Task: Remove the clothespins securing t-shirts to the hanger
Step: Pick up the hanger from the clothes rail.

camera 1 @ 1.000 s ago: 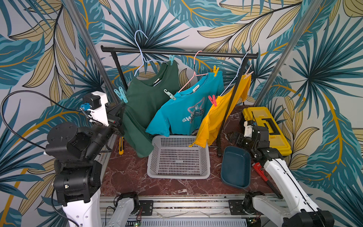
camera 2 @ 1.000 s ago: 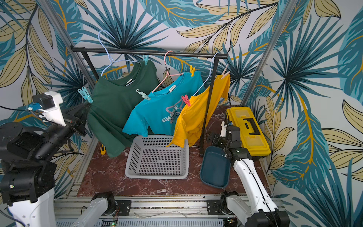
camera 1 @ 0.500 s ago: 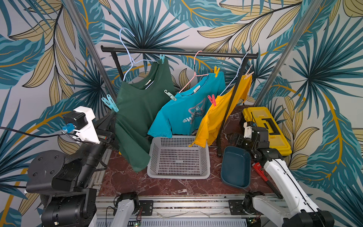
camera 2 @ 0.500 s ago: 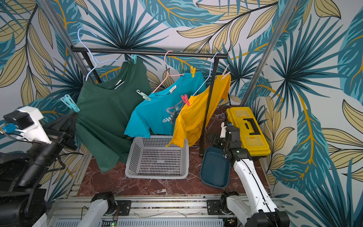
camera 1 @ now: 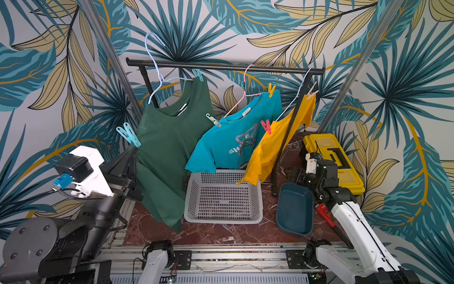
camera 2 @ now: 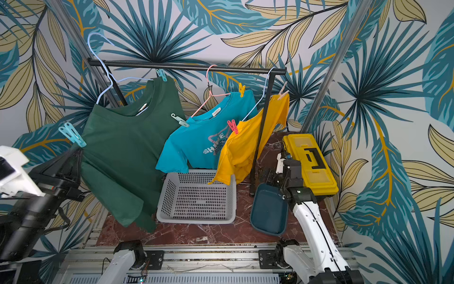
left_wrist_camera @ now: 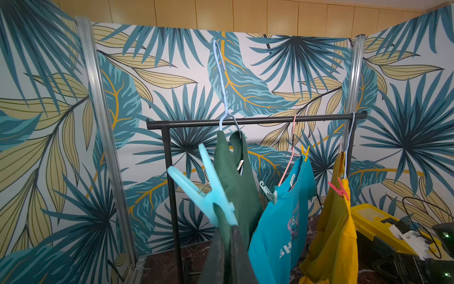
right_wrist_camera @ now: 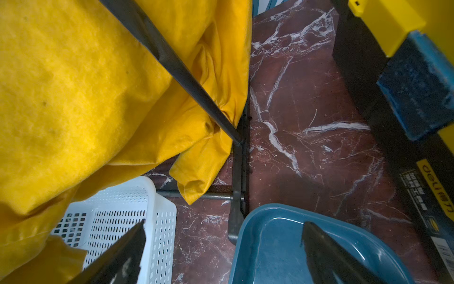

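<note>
L gripper (left_wrist_camera: pixel 229 234) — pinched tight on green shirt (camera 1: pixel 169 152) at sleeve edge, just under blue clothespin (camera 1: pixel 128 134) clipped there. R gripper (right_wrist_camera: pixel 223 228) — we note jaws spread wide, nothing held, above blue tray (camera 1: pixel 294 211).

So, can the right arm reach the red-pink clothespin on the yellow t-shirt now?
Probably yes. The right end effector is open and empty, low beside the blue tray. The red-pink clothespin sits higher, just past the rack's black post, which it must go around.
</note>
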{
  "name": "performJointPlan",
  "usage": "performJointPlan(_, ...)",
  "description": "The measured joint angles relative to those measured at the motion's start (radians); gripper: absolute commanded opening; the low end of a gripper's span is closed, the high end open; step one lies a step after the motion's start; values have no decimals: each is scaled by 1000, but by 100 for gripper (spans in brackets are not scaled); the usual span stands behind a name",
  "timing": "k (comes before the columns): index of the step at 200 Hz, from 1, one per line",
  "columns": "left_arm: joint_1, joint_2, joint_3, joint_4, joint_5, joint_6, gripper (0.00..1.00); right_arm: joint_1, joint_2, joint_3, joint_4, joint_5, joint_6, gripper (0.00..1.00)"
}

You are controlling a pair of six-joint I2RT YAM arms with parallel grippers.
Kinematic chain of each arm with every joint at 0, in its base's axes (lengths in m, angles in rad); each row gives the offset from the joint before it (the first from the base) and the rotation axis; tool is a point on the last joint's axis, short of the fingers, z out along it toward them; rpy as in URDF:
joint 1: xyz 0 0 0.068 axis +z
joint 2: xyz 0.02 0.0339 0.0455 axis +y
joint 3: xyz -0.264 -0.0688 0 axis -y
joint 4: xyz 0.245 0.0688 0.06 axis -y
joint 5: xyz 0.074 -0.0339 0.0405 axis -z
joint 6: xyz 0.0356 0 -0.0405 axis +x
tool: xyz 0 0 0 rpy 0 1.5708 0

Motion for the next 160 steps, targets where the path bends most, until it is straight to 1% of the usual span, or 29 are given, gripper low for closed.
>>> performJointPlan(31,-2,37,126,-15,33,-29,0,0,0,0,-5,0,0,99)
performJointPlan(77,-8,152,326,10,79,-68,0,0,-1,0,-9,8,0,99)
performJointPlan(123,-34,223,409,21,95,-72,0,0,-3,0,-20,12,-3,99)
performJointPlan(160,-79,232,449,21,95,-68,0,0,-3,0,-29,18,-8,99)
